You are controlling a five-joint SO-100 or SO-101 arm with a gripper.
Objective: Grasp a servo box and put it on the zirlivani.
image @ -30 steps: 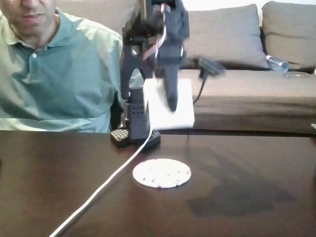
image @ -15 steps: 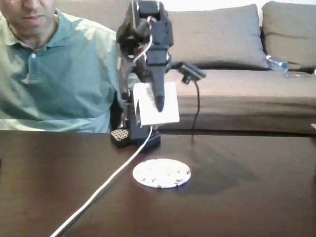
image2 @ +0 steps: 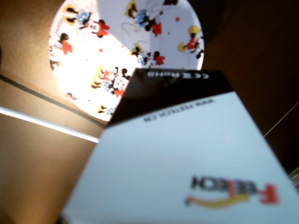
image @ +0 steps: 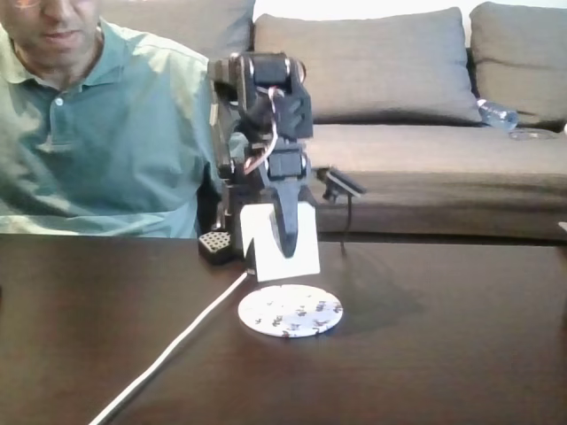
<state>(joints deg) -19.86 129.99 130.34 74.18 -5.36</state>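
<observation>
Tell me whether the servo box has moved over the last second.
Yes. In the fixed view the servo box, held in the pincer, has dropped and shifted left, now hanging just above the zirlivani, which stayed put on the table.

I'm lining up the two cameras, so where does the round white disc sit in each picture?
Fixed view: the round white disc lies on the dark table, centre, just below the servo box held in the tool.
Wrist view: the disc is at the top, partly behind the box.
Shared landmark: the white cable, left of the disc in both.
</observation>
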